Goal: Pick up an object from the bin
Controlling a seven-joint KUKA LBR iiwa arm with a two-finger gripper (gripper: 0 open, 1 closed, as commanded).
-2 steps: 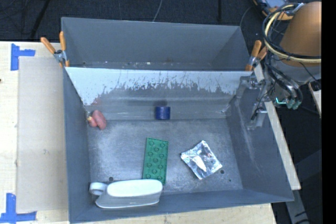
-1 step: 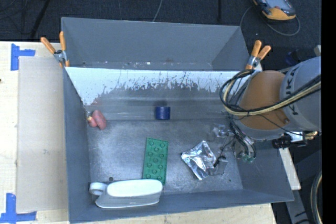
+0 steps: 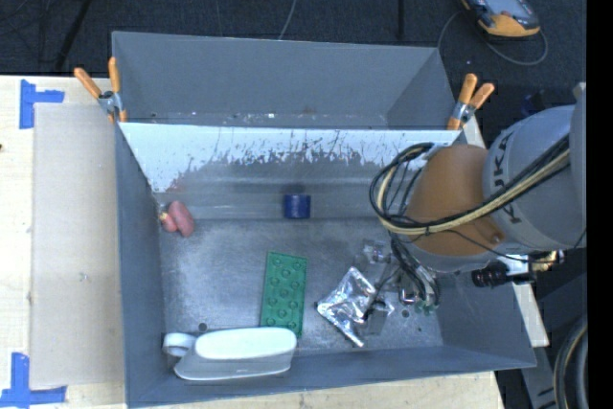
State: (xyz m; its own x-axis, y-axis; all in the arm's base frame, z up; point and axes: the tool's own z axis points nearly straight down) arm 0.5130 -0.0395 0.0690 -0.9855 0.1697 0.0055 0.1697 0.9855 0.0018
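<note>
**Claw down beside the foil packet, front right of the bin**

Closest to my camera, along the front wall of the bin (image 3: 287, 91), lies a white plastic piece (image 3: 235, 352) with a rounded lug at its left end. It lies flat and lengthwise against that wall. Just behind it sits a green studded plate (image 3: 284, 292), long and narrow, tilted a little off square, its near end almost at the white piece.

To the right of the plate, apart from it, is a crumpled silver foil packet (image 3: 347, 304) on the bin floor. That is the thing nearest the gripper (image 3: 391, 297), which I see low over the floor at the packet's right edge, overlapping it from my angle. Whether it is touching the foil I can't say, and I cannot tell how far the claw is open or whether it has hold of anything: the mechanism is a dark tangle there.

Above the claw, the wrist's orange cover (image 3: 450, 196) and looped cables (image 3: 402, 196) hang over the bin's right side.

Farther back, at the foot of the far wall, a small blue cylinder (image 3: 296, 205) stands alone near the middle, and a pink lump (image 3: 177, 219) rests in the far left corner, well apart from everything else.
</note>
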